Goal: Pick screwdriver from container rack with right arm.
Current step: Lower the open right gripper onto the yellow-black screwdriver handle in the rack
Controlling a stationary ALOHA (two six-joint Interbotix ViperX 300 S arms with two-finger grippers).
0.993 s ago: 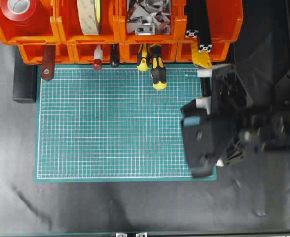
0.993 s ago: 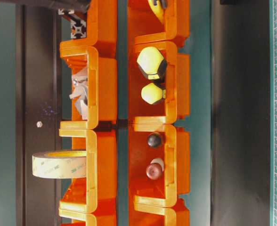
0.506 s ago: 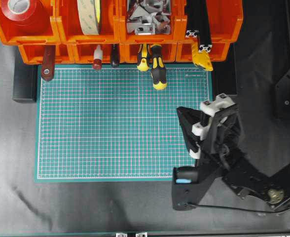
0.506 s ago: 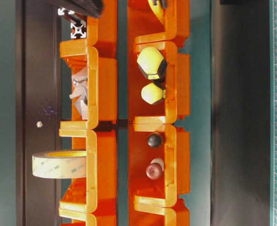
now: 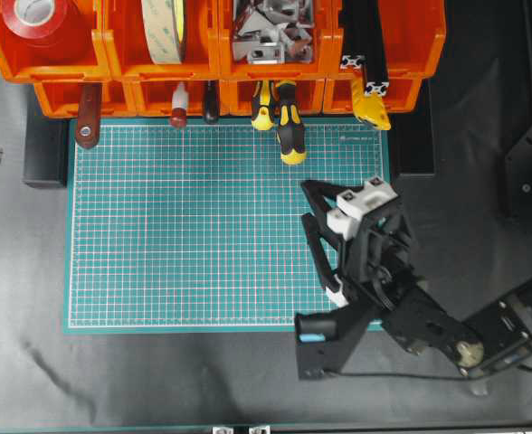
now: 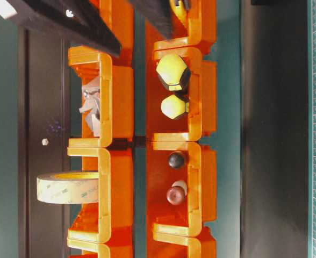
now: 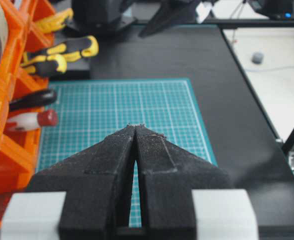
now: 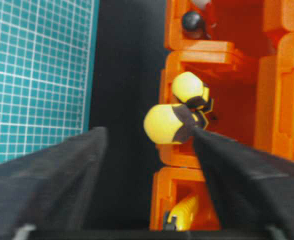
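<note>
The right claw (image 5: 309, 201) gapes wide, holding nothing, over the green mat (image 5: 185, 226). The screwdriver (image 5: 289, 131) juts from the container rack (image 5: 203, 54), shaft hidden. The left claw (image 7: 135, 131) is pinched closed, empty.

The right arm (image 5: 402, 307) is a black jointed assembly with white blocks at the finger bases, a small blue patch on its lower housing, a thin black cable and a silver joint hub, and the left end effector (image 7: 135, 131) has black textured wedge-shaped fingers (image 7: 169, 165) on white mounting blocks.
</note>
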